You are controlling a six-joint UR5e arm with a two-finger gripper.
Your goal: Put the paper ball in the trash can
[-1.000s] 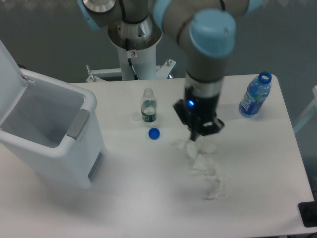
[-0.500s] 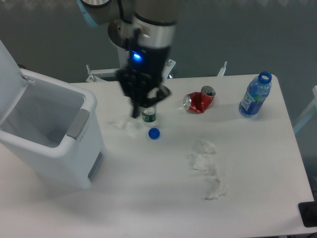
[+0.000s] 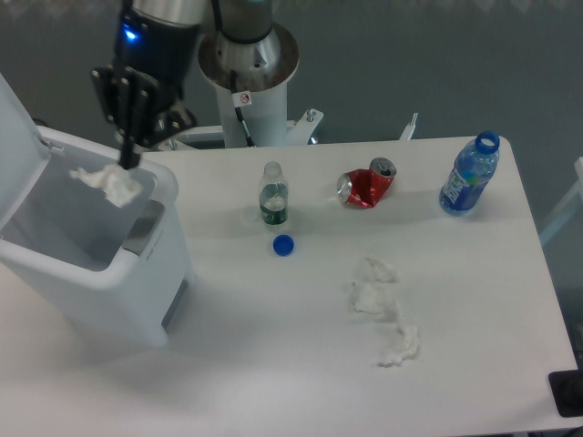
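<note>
Over trash can (image 3: pixel 137 273), pincer (image 3: pixel 129 162) w/ paper ball (image 3: pixel 111 181), lid cut off

Desk (image 3: pixel 273 355): white, matte, evenly lit, filling most of the view.
Backdrop (image 3: pixel 510 64): dark grey-green, plain, behind the desk.
Light: soft, with faint shadows.
</note>
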